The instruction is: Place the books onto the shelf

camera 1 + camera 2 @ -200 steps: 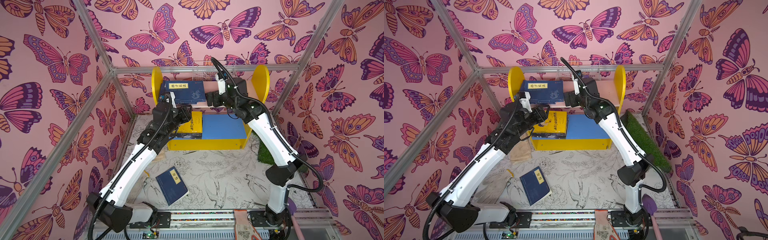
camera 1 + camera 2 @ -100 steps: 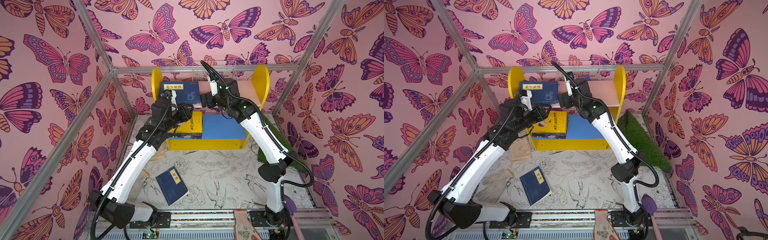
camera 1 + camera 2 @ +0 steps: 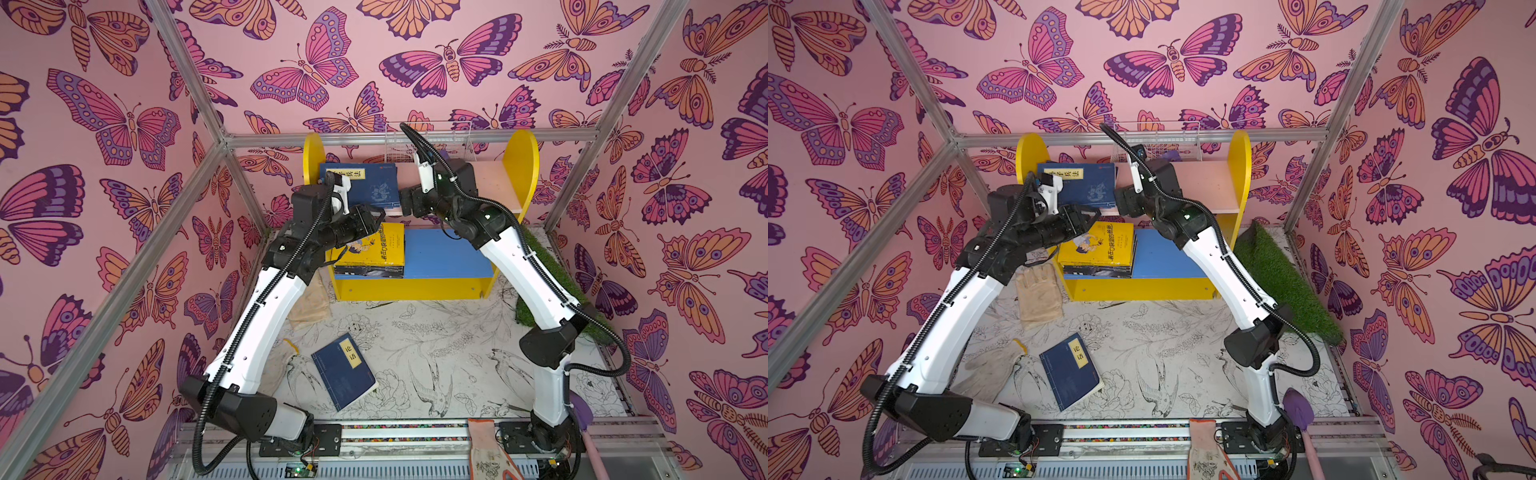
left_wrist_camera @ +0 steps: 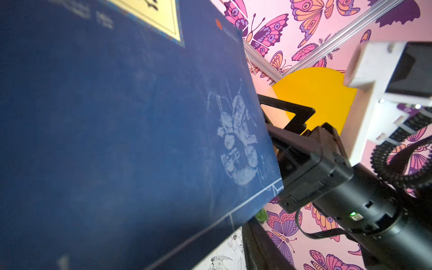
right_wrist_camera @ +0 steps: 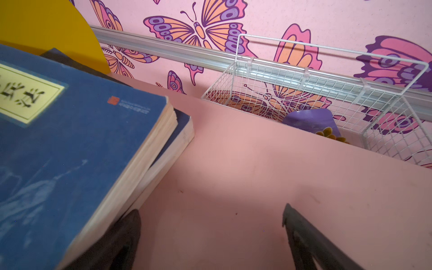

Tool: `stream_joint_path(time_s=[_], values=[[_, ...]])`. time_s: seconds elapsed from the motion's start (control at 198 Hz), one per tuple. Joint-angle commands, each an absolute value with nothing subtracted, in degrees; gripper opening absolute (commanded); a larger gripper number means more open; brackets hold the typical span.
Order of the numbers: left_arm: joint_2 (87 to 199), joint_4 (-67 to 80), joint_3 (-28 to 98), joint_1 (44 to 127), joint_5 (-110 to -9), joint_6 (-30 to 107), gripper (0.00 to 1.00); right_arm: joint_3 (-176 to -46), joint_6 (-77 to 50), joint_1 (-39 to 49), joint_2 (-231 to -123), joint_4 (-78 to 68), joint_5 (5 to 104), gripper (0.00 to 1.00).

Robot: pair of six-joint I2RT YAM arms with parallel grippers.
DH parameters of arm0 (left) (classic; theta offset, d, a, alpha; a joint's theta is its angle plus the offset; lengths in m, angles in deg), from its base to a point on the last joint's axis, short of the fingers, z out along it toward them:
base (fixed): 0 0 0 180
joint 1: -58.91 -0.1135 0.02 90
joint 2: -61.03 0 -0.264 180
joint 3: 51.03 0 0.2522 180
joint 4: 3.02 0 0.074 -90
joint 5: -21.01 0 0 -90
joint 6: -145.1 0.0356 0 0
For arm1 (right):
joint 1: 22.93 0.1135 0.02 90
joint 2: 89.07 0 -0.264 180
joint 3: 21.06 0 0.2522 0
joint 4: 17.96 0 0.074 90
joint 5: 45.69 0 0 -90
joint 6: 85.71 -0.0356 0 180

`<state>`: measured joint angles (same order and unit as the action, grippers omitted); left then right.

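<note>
The right hand is spread wide over the shelf's pink top board, one finger just beside the page edges of the navy books stacked at the board's left end. The board's right half is bare. The left hand is at that stack's front edge; whether it pinches anything I cannot tell. A loose book lies on the counter.

Navy books flat — atop yellow shelf

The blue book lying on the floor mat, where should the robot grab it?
Probably pinch the navy book by its near short edge, where pale pages show, coming down from above on the robot's base side. It lies flat and askew on the mat, cover up, so only an edge offers a hold.
</note>
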<state>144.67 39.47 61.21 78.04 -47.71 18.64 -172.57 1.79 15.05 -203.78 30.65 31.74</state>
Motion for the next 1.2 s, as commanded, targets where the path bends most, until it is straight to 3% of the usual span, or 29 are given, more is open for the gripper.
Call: stream_joint_path(time_s=[0.0, 0.297, 0.514, 0.574, 0.595, 0.66, 0.766, 1.199], values=[[147.02, 31.12, 63.1, 75.43, -53.83, 20.69, 0.51, -170.33, 4.05, 15.47, -201.54, 32.9, 31.83, 0.96], [141.52, 31.62, 60.07, 75.46, -54.39, 23.79, 0.58, -160.88, 4.53, 15.4, -193.22, 27.25, 34.15, 0.95], [134.79, 33.9, 56.82, 75.45, -57.66, 24.75, 0.56, -153.16, 5.07, 15.46, -186.77, 24.86, 34.87, 0.95], [134.51, 36.09, 57.24, 75.44, -57.98, 24.57, 0.49, -150.15, 5.03, 15.43, -185.0, 24.34, 34.66, 0.94], [134.54, 36.78, 57.48, 75.41, -58.08, 24.52, 0.38, -149.18, 4.95, 15.4, -184.42, 24.24, 34.62, 0.94], [132.32, 39.5, 58.71, 75.35, -58.65, 24.18, 0.17, -145.65, 4.67, 15.47, -182.55, 23.43, 34.21, 0.94], [133.35, 41.85, 60.09, 75.38, -57.22, 24.12, 0.02, -140.53, 4.07, 15.43, -180.03, 22.01, 33.45, 0.94], [143.58, 41.49, 65.77, 77.59, -53.83, 22.36, 0.0, -137.52, 3.68, 14.95, -177.26, 22.17, 31.23, 0.95]])
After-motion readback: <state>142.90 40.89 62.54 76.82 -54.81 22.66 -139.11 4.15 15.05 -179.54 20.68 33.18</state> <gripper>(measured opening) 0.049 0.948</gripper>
